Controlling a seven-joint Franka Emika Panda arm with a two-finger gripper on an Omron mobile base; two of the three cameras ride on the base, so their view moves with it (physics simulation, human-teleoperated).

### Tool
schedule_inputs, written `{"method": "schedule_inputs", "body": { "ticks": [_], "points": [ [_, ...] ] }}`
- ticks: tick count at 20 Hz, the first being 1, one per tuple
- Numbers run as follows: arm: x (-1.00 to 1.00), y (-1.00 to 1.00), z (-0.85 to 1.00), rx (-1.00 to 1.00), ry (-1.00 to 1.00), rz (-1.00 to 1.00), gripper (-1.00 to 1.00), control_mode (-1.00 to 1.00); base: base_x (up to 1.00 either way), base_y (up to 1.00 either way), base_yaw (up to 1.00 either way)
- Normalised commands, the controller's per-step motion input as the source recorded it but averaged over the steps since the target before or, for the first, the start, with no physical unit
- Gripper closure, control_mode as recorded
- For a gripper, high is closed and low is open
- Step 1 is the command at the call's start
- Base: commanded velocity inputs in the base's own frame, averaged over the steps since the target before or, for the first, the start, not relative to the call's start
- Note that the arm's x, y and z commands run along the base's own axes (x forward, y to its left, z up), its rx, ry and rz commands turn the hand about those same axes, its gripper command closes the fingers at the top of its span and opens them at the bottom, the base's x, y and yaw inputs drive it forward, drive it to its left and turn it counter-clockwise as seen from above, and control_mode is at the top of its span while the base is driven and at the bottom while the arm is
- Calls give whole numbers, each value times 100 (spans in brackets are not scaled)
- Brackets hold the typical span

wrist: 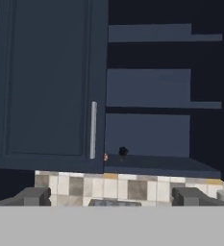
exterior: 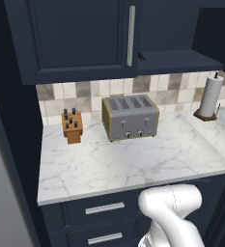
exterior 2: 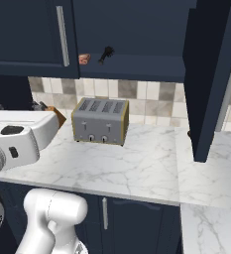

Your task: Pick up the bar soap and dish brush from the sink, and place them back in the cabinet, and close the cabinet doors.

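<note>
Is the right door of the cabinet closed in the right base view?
No, the right cabinet door stands swung out toward the camera, leaving the shelf open with the bar soap and dish brush on it.

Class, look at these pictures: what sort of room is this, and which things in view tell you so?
A home kitchen, most likely: a toaster and a knife block stand on a marble counter, with a paper towel roll at the side.
</note>
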Motion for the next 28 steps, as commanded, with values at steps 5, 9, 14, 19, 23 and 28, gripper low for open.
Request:
{"method": "schedule_inputs", "body": {
  "ticks": [5,9,14,19,23,28],
  "points": [
    [-7,-6,-9,0,0,0,-100,-100,0,0,0],
    [-4,0,-9,0,0,0,-100,-100,0,0,0],
    [-3,0,-10,0,0,0,-100,-100,0,0,0],
    [-2,-5,-8,0,0,0,-100,-100,0,0,0],
    [-12,-33,-8,0,0,1,-100,-100,0,0,0],
    [-20,-49,-10,0,0,4,-100,-100,0,0,0]
  ]
}}
